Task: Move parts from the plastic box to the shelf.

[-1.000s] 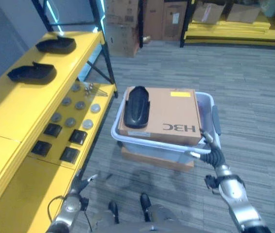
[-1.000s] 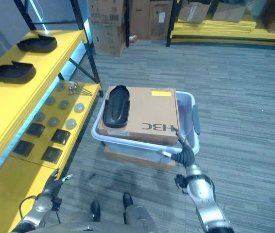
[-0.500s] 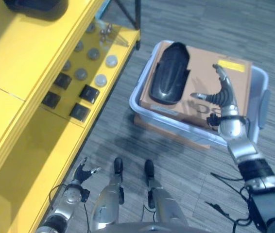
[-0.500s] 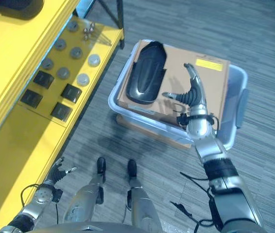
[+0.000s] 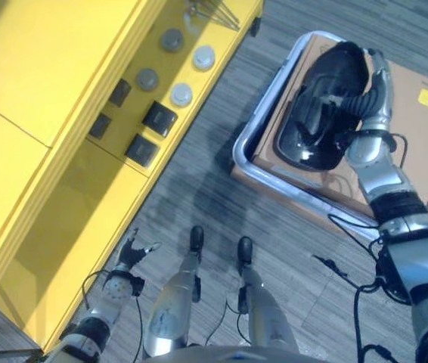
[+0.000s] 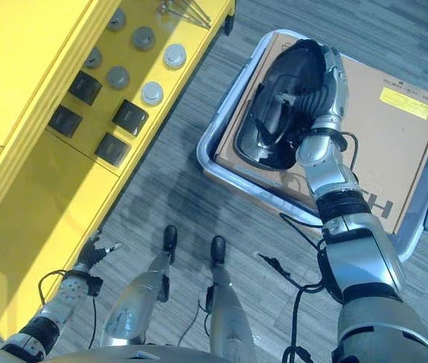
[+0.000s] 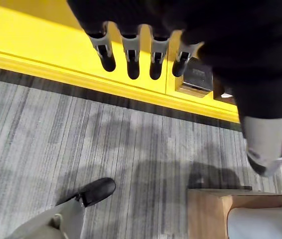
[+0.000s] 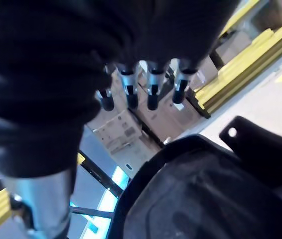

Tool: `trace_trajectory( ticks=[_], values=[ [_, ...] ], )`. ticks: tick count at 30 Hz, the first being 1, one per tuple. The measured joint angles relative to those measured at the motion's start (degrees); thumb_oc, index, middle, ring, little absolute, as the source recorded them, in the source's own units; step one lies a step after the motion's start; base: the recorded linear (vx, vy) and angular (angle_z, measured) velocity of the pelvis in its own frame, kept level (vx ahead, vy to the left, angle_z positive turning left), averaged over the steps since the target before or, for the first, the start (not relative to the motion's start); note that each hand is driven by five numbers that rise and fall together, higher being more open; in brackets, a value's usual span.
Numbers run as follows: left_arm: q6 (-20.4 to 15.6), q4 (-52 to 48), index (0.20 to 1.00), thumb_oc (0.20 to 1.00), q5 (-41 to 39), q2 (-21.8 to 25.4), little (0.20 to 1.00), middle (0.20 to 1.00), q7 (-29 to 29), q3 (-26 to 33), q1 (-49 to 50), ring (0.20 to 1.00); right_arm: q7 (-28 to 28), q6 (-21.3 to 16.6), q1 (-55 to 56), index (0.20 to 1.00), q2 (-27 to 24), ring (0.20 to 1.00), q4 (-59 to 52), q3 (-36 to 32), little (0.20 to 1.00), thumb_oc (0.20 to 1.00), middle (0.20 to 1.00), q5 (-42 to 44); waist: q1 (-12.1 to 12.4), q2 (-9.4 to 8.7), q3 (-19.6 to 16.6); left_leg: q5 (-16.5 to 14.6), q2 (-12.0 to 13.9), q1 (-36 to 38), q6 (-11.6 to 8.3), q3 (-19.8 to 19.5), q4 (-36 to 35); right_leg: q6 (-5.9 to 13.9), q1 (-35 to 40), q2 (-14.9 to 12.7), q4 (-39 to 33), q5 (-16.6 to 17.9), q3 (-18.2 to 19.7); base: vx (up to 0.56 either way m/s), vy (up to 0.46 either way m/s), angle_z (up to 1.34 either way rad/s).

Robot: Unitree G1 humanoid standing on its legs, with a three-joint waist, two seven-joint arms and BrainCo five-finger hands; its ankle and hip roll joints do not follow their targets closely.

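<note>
— Right hand has gone over to the black part. A moment ago it was up over the cardboard box, beside the part.

— Where is the part?

— From the left eye, it lies on the cardboard box inside the plastic box, at the end near the yellow shelf. The hand lies along its far edge, I think to get hold of it.

— And from the right eye?

— Same thing. Small round bits and black squares already sit on the low shelf board, so the part likely needs its own spot.

— What is the left hand doing?

— It hangs low by the shelf. From its own wrist, its fingers are straight over the yellow edge and the grey floor. It holds nothing, I think because it is just waiting.

— And from the right wrist?

— Its fingers look straight and loose, with the part's dark curved shell just past them. They are not wrapped round it, so the part is not gripped yet.
</note>
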Motion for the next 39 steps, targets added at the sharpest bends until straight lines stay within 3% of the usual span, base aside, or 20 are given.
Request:
trace_trajectory(
  ticks=[8,16,17,18,19,29,35,37,39],
  values=[
    [0.0,0.4,1.0,1.0,-0.6,-0.1,1.0,1.0,1.8,-1.2,-0.1,1.0,-5.5,4.6,0.0,1.0,1.9,1.0,5.6,0.6,1.0,1.0,1.0,-5.0,-0.1,0.28,0.3,0.0,0.2,-0.6,-0.03,-0.1,0.0,0.2,-0.4,0.2,-0.3,-0.1,-0.3,0.0,0.003,0.02],
    [0.0,2.5,1.0,1.0,-0.6,-0.2,1.0,1.0,2.8,-1.6,-0.1,1.0,-7.9,5.6,0.9,1.0,3.2,1.0,8.5,0.6,1.0,1.0,1.0,-7.8,-0.7,0.31,0.4,0.0,0.2,-1.0,-0.06,-0.1,0.0,0.17,-1.2,0.2,0.3,-0.1,-0.3,0.0,-0.001,-0.01],
    [0.1,2.6,1.0,1.0,-0.6,-0.2,1.0,1.0,2.9,-1.5,-0.1,1.0,-7.8,5.7,0.9,0.398,3.4,0.398,9.1,0.6,0.398,0.398,0.398,-7.7,-0.6,0.31,0.4,0.0,0.2,-1.2,-0.08,-0.1,0.0,0.16,-1.5,0.2,0.4,-0.1,-0.3,-0.02,-0.012,-0.03],
    [0.0,2.7,1.0,1.0,-0.6,-0.2,1.0,1.0,3.0,-1.5,-0.2,1.0,-7.2,5.8,0.8,0.398,3.5,0.398,9.6,0.7,0.398,0.398,0.398,-7.4,-0.7,0.31,0.3,0.1,0.3,-1.5,-0.16,-0.1,0.0,0.13,-1.9,0.2,0.5,0.0,-0.3,0.0,0.0,0.0],
    [0.1,4.3,1.0,1.0,-0.6,-0.3,1.0,1.0,3.1,-1.5,-0.9,1.0,-4.6,5.4,-0.2,0.2,3.6,0.2,12.2,1.9,0.2,0.2,0.2,-5.1,-1.0,0.3,0.3,0.2,0.3,-1.8,-0.25,0.0,0.0,-0.1,-2.2,0.2,0.5,0.2,-0.3,0.0,0.0,0.0],
    [0.2,6.6,1.0,1.0,-4.9,0.1,1.0,1.0,0.4,1.8,-2.3,1.0,11.2,3.6,-3.5,0.2,1.1,0.2,26.1,5.2,0.2,0.2,0.2,5.6,-1.7,0.08,0.2,0.3,0.8,2.7,-0.45,-0.3,0.2,0.35,2.7,0.5,1.3,-0.2,-1.3,0.0,-0.059,0.05],
    [1.1,6.6,1.0,1.0,-6.2,1.0,1.0,1.0,-2.0,5.5,-1.8,1.0,13.7,4.4,7.7,0.2,1.6,0.2,28.1,-1.7,0.2,0.2,0.2,5.7,-1.7,-0.87,-1.0,-0.4,1.1,6.8,-1.23,-2.1,0.0,0.58,7.7,0.5,1.2,-1.1,-3.1,0.07,-0.046,0.18],
    [1.4,6.3,1.0,1.0,-6.1,2.0,1.0,1.0,-2.8,5.6,-0.3,1.0,14.3,5.1,15.4,0.2,1.9,0.2,28.4,-5.3,0.2,0.2,0.2,5.6,-1.8,-1.75,-3.4,-1.8,0.7,9.3,-1.34,-3.0,0.0,-0.12,10.7,0.3,0.8,-2.0,-3.9,0.06,-0.006,0.26],
    [2.5,1.7,1.0,1.0,-6.0,3.4,1.0,1.0,-3.2,7.0,2.6,1.0,14.0,5.8,26.1,0.2,1.8,0.2,18.4,-12.8,0.2,0.2,0.2,4.7,-2.2,-2.98,-5.4,-2.6,0.6,11.7,-0.62,-1.7,-0.2,-0.76,13.4,-0.2,0.4,-2.3,-4.0,0.02,0.016,0.06]
  ],
)
